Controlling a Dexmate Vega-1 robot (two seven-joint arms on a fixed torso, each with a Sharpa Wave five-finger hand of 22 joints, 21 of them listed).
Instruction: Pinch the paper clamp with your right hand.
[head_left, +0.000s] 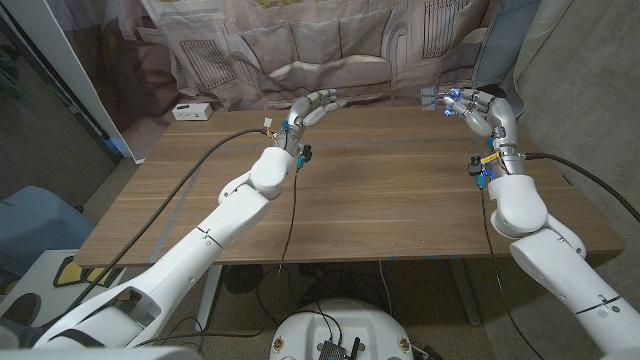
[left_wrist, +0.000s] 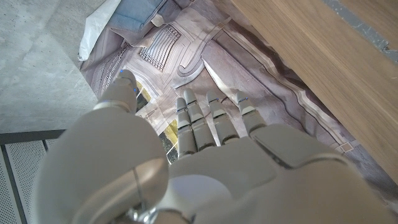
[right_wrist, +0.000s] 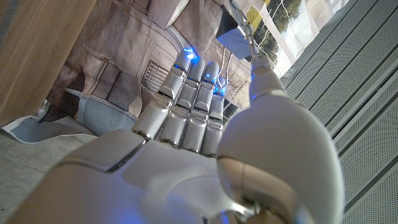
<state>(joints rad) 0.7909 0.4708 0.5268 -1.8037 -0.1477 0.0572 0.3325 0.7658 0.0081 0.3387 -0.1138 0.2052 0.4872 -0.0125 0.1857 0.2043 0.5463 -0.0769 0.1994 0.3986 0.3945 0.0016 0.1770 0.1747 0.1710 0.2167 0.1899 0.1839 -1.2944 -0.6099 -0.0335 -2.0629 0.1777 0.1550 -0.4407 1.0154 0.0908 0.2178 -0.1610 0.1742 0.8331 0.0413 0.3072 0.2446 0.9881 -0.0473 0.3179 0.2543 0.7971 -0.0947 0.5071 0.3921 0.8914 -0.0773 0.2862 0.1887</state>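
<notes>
Fingers of the right hand (head_left: 484, 110) pinch the paper clamp (head_left: 432, 99) above the table's (head_left: 380, 190) far edge; it sticks out from the fingertips toward the left hand (head_left: 312, 108), whose fingers are apart.

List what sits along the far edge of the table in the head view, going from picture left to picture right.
White box → left hand, fingers apart and holding nothing → paper clamp → right hand, which pinches the clamp at its fingertips, raised above the table's far right corner.
</notes>
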